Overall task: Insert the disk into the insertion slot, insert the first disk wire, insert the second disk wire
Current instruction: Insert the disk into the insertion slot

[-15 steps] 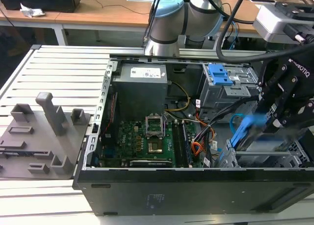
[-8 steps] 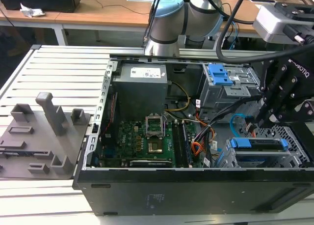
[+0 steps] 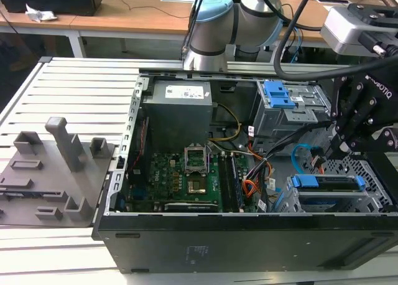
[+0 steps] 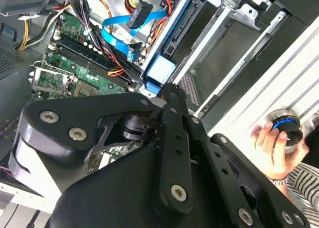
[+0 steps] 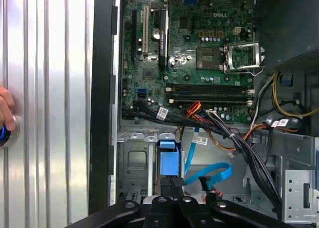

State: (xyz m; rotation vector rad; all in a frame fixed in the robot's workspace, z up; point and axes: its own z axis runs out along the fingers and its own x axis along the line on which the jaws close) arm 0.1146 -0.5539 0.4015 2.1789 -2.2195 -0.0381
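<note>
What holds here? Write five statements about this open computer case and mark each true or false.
1. The disk lies in the insertion slot. True.
2. The second disk wire is red. False: it is light blue.
3. A hand touches a round button outside the case. True.
4. The claw hangs over the grey tray. False: it hangs beside the disk.
5. A cooler covers the processor socket. False: the socket is bare.

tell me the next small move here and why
Probably back the gripper off the disk and shift it toward the plug of the red wire. The disk already lies in the slot, while that plug and the blue cable appear to hang loose beside it.
</note>
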